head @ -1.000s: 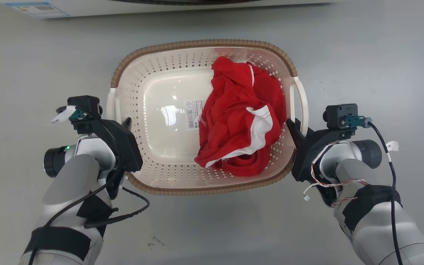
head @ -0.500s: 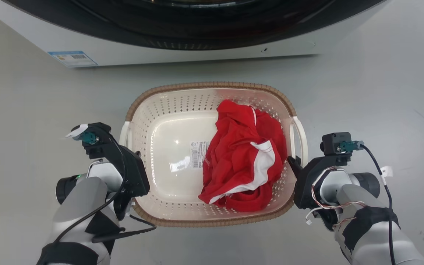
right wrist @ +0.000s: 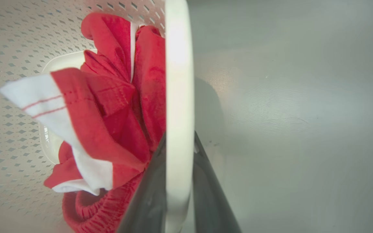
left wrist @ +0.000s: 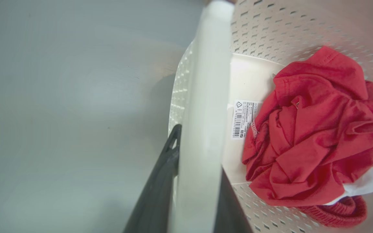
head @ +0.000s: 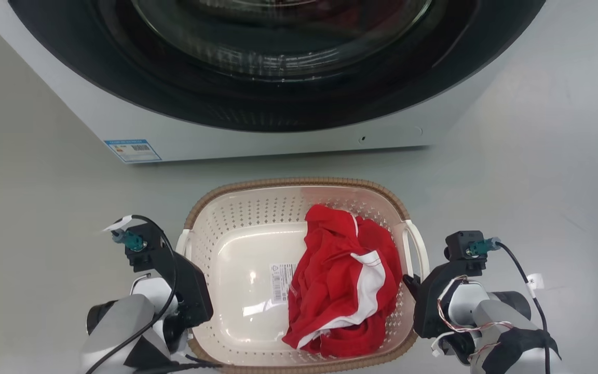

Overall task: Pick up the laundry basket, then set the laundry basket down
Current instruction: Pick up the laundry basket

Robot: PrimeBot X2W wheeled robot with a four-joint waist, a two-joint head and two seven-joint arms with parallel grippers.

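The laundry basket, cream-white with perforated walls and a brown woven-look rim, sits low in the middle of the head view. A crumpled red and white garment lies in its right half, beside a barcode sticker on the bottom. My left gripper is shut on the left white handle; in the left wrist view the handle bar runs between its dark fingers. My right gripper is shut on the right handle, whose bar passes between its fingers. Whether the basket's bottom touches the floor I cannot tell.
A white front-loading washing machine with a large dark round door stands just beyond the basket, a blue label at its lower left. Pale grey floor spreads to both sides.
The head view has tilted up: the washing machine has come into sight and the basket with both grippers now sits lower and smaller. Both grippers keep their hold on the handles.
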